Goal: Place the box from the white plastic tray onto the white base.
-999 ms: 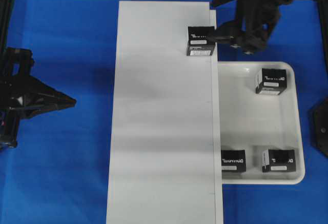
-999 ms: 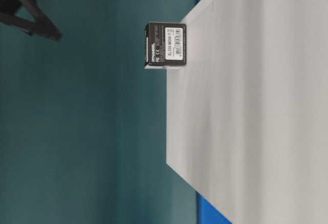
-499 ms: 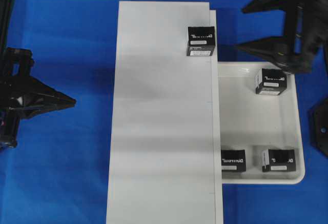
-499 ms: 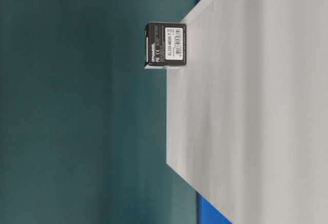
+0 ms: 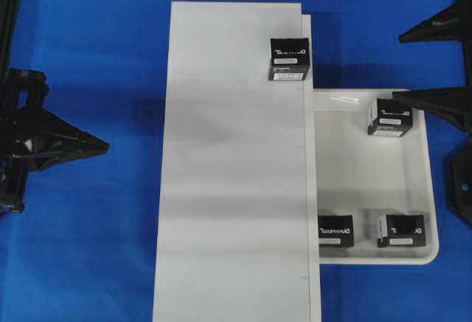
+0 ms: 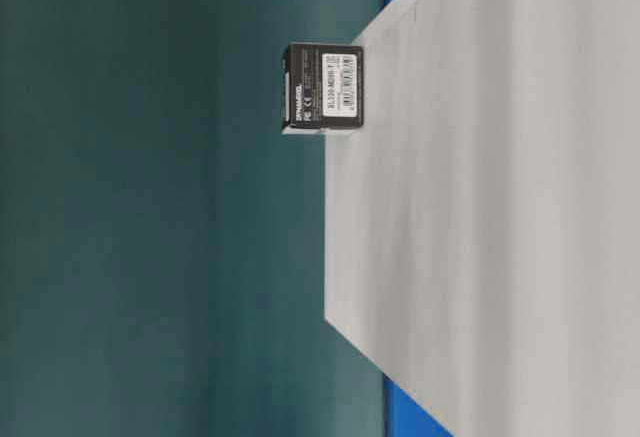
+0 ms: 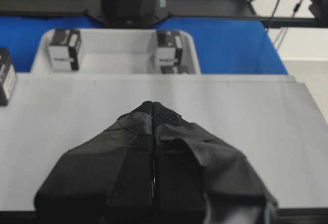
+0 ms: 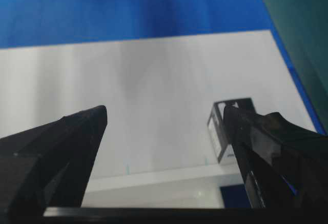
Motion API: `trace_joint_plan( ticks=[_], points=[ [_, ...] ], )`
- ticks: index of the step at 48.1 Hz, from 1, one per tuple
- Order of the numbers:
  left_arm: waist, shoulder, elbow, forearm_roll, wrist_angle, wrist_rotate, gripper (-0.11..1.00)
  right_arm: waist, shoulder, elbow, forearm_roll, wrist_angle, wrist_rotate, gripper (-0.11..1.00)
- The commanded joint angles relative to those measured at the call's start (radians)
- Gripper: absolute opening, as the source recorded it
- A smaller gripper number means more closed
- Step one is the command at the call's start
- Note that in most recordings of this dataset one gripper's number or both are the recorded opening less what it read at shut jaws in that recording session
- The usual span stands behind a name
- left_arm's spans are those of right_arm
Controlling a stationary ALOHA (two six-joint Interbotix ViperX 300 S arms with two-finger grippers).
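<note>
while my right gripper point(image 5: 435, 68) hangs spread wide and empty at the right edge above the white plastic tray point(image 5: 424, 189), my left gripper point(image 5: 103, 146) rests pressed together over blue cloth point(image 5: 88, 248). the box point(image 5: 288, 60) stands on the white base point(image 5: 228, 189), teal wall point(image 6: 150, 257) behind.

Both arms are matte black. The left gripper point(image 7: 153, 106) has wedge-shaped fingers wrapped in black tape, while the right gripper point(image 8: 164, 114) ends in long tapering black fingers.
</note>
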Motion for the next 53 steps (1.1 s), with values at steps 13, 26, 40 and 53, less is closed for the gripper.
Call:
trace_joint_plan(
  ticks=[13,26,40,53],
  points=[
    [-0.002,0.009,-0.018,0.002,-0.006,0.000,-0.07,0.012,-0.038,0.021,0.009,-0.011,0.005,0.99],
    [-0.002,0.011,-0.018,0.000,-0.006,0.000,-0.07,0.018,-0.061,0.048,0.009,-0.009,0.086,0.99],
    [-0.002,0.011,-0.018,0.002,-0.006,0.000,-0.07,0.054,-0.083,0.067,0.009,-0.011,0.109,0.99],
    [-0.002,0.011,-0.020,0.002,-0.006,-0.002,-0.07,0.064,-0.086,0.084,0.011,-0.011,0.130,0.99]
  ],
)
